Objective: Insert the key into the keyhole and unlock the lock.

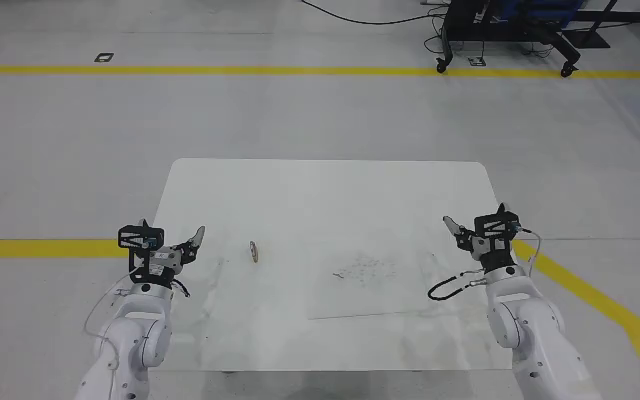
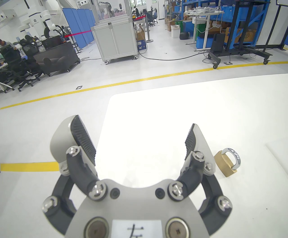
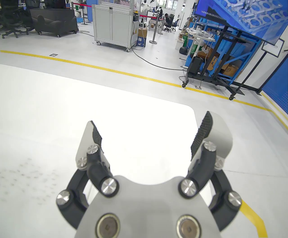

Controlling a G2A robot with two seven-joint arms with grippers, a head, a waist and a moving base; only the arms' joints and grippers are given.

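Bright, even overhead light is spread across all three views. The white table is rendered close to pure white, and in both wrist views its middle is washed out by glare, so that surface detail is lost there. Only a faint, soft shadow is cast at the base of the brass lock, whose steel shackle is marked by small highlights. Daylight is seen through windows at the far end of the hall. Yellow floor lines are bent into curves by wide-angle distortion, most strongly toward the edges of the wrist views.
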